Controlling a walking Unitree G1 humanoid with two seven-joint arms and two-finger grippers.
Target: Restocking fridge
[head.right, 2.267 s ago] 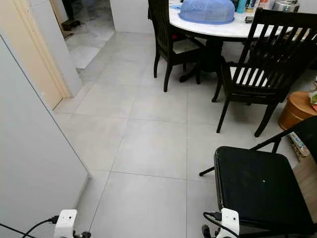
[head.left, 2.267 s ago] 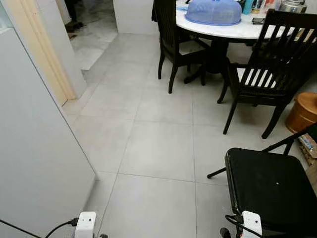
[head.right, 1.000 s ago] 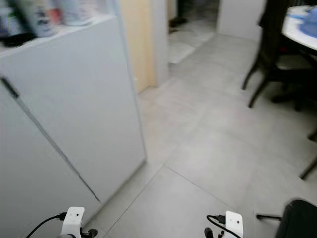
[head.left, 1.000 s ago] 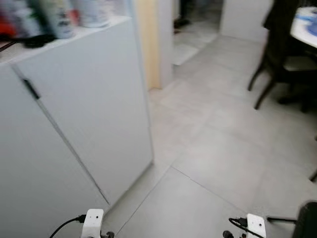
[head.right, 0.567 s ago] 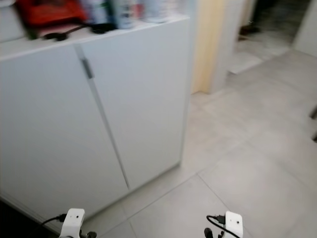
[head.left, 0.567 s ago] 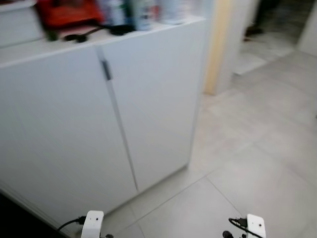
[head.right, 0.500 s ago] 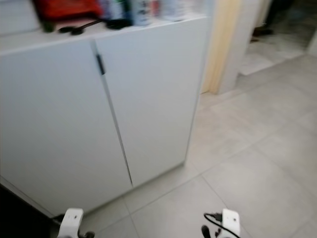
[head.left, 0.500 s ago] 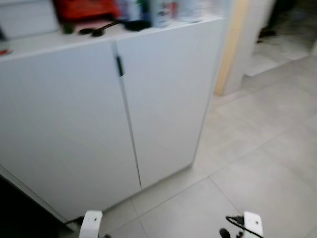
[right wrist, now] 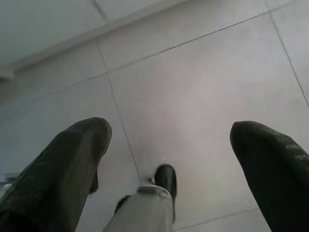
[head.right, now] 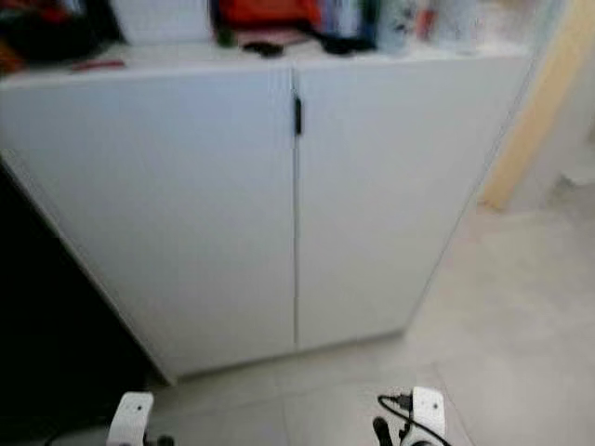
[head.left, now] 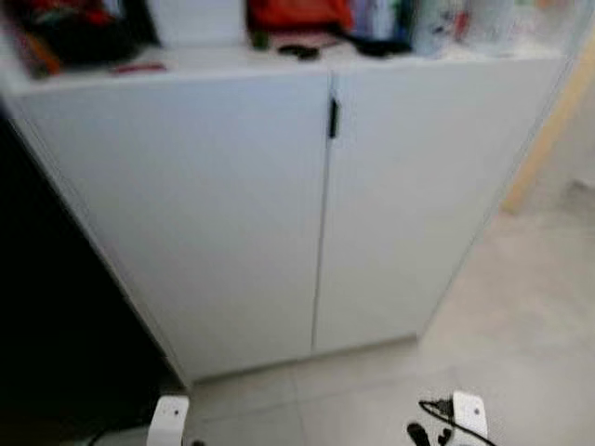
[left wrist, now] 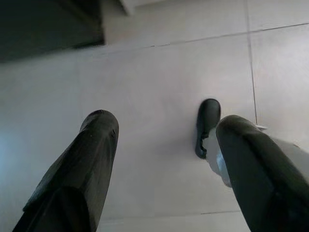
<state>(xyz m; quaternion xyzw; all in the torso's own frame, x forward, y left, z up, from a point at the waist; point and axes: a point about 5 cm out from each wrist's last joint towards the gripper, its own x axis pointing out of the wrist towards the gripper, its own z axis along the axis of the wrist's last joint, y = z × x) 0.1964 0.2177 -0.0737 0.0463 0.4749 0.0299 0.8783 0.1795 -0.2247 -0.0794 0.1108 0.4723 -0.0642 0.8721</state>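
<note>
- Fridge: cannot tell for sure which unit it is; the view is blurred. A dark mass [head.left: 56,307] stands at the robot's left, touching the side of a white cabinet [head.left: 232,214].
- White cabinet is straight ahead, with two shut doors and a small black handle [head.left: 332,118] at the top of the seam between them.
- On the cabinet top: a red item [head.left: 297,14], a white box [head.left: 195,19] and blurred bottles [head.left: 418,19]. Labels are unreadable.
- A beige door frame [head.left: 558,121] is to the right of the cabinet, with light grey floor tiles [head.left: 521,307] below it.
- Both arms hang low, well apart from the cabinet and the dark mass. White wrist modules show at the bottom edge of the head view, left [head.left: 167,418] and right [head.left: 469,413].
- Left gripper [left wrist: 164,130]: points down at the floor tiles. Its fingers [left wrist: 94,145] are spread wide, with nothing between them, touching nothing. A black rounded foot [left wrist: 207,125] shows on the floor between them, and a dark edge sits at the frame corner.
- Right gripper [right wrist: 169,130]: also points down at the tiles. Its fingers [right wrist: 77,150] are spread wide, empty, in contact with nothing. A black foot [right wrist: 165,178] is below it.
</note>
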